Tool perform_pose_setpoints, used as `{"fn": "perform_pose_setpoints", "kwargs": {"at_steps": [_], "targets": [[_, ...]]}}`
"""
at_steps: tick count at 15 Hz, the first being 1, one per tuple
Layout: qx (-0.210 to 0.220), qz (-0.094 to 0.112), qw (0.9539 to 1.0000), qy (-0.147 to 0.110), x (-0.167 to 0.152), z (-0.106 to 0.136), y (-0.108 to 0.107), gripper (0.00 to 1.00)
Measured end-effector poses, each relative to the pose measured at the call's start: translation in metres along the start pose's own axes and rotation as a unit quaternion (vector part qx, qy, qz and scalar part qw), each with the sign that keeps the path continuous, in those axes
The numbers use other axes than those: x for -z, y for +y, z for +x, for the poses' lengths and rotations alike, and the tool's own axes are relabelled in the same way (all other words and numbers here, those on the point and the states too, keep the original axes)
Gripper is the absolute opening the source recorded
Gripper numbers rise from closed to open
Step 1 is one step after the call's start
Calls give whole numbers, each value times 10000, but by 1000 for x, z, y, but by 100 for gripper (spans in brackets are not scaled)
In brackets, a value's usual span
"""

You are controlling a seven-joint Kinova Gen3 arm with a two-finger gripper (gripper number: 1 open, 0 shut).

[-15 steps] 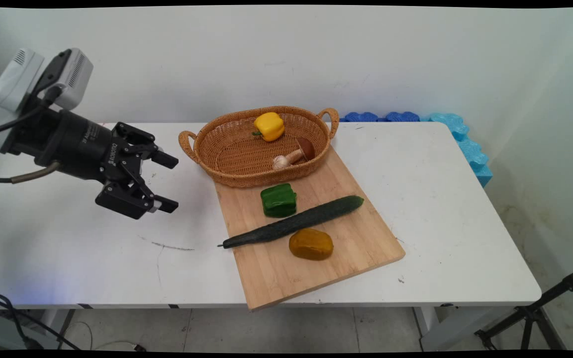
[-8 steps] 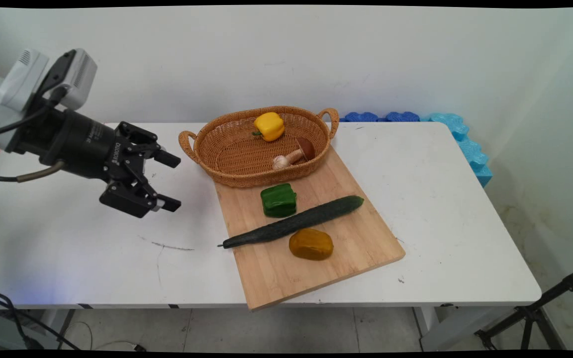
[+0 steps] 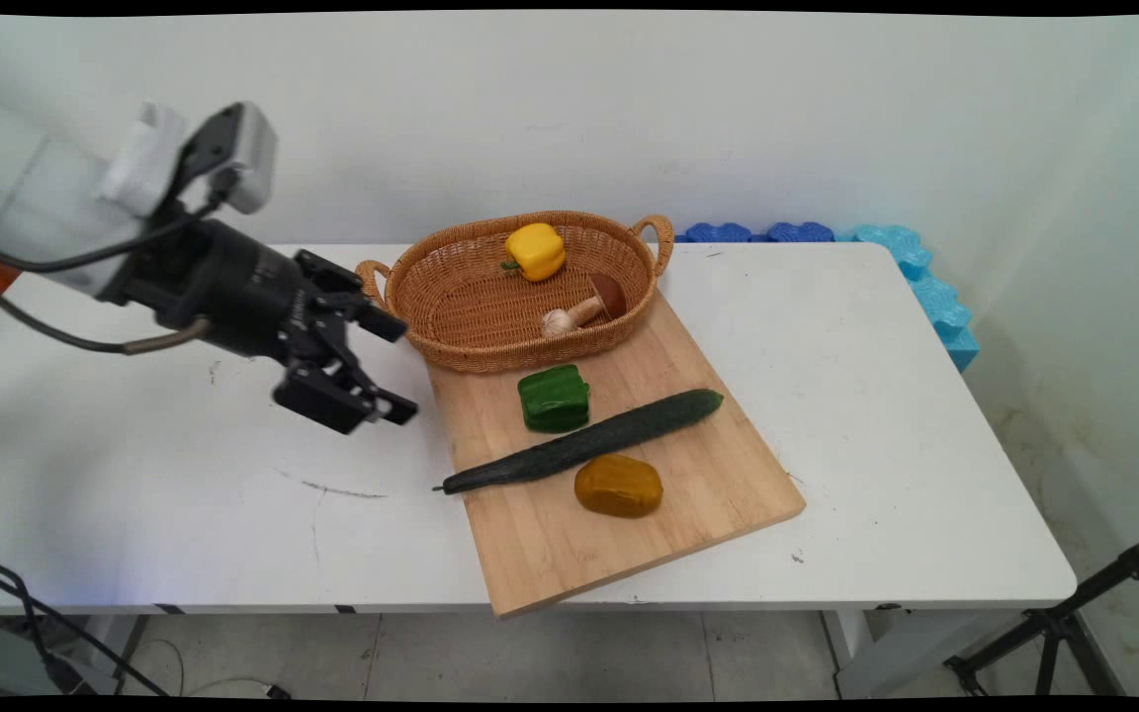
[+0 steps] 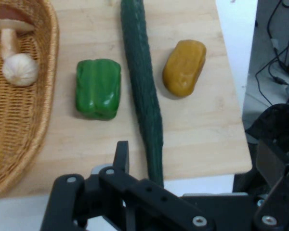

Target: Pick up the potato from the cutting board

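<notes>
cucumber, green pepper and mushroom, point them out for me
cucumber (image 3: 584, 441), main view, middle of its dark green body
green pepper (image 3: 554, 398), main view, centre of its top face
mushroom (image 3: 608, 293), main view, its brown cap, inside the basket

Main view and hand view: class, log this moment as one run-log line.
gripper: open, empty, above table | nearest: cutting board, cucumber tip | on board: green pepper, potato | basket: yellow pepper, mushroom, garlic

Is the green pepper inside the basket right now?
No, the green pepper lies on the cutting board, in front of the basket and beside the cucumber.
</notes>
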Motion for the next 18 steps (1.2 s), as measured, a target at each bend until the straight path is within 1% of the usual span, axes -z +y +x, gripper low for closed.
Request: {"fn": "perform_pose_setpoints", "kwargs": {"at_steps": [3,6,8,10,12,18], "targets": [[27,-67,9999,-83,-29,24,6,100],[8,-139,9997,-186,-67,50,10,100],[-82,-192,9993,-302,-95,65,13,100],[-173,-246,9987,-410,-116,73,15,100],[-295,-315,9974,-573,-143,82,17,100],[-635,-469,9917,-1013,-217,99,17,100]]}}
